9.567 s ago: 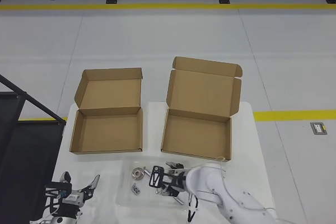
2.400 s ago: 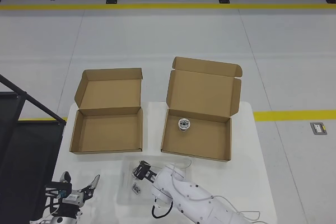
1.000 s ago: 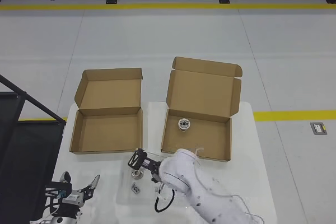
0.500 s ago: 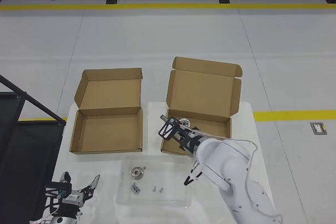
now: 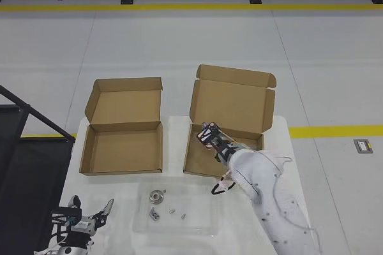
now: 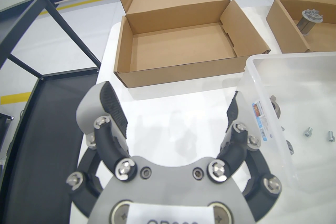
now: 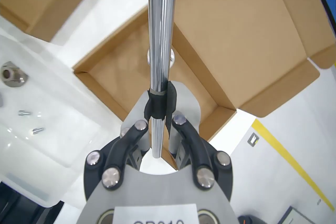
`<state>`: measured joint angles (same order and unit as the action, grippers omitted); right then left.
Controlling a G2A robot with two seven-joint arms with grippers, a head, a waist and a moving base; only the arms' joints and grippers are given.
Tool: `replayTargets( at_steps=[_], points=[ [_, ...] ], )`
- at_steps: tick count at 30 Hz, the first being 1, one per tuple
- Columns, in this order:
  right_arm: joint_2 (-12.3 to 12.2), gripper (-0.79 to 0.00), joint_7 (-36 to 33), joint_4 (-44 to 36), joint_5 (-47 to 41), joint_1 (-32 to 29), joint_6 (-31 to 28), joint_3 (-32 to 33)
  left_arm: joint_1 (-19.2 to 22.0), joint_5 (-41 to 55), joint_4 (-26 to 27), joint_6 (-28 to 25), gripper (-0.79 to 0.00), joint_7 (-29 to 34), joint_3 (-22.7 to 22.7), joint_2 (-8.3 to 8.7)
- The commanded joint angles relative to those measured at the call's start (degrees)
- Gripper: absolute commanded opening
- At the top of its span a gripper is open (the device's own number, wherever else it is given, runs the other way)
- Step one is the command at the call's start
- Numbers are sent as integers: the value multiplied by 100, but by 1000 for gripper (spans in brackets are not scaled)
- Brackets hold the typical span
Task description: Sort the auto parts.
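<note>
Polished steel, the shaft (image 7: 160,25) looks stiff, heavy and slippery, so the right gripper (image 7: 159,104), clamped near its middle above the far-left corner of the right box (image 5: 199,159), risks it swivelling; the left gripper (image 6: 173,107) gapes wide.

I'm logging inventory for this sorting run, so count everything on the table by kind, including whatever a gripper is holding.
Cardboard boxes: 2
Clear plastic bin: 1
Small bolts: 2
Larger metal fittings in the bin: 2
Flanged part in a box: 1
Steel rod in the right gripper: 1
Total: 9
</note>
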<state>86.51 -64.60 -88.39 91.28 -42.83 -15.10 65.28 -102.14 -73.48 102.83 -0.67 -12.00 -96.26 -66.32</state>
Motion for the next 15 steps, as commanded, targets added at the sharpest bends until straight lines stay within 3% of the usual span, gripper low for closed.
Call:
replayTargets(
  at_steps=[1,5,15],
  points=[
    [14,-785,-47,607,-72,269,-67,7,0,0,0,0,0,0,0,0],
    [31,-785,55,1708,-198,756,-359,16,0,0,0,0,0,0,0,0],
    [148,-785,95,3541,-442,1571,-203,-154,0,0,0,0,0,0,0,0]
  ],
)
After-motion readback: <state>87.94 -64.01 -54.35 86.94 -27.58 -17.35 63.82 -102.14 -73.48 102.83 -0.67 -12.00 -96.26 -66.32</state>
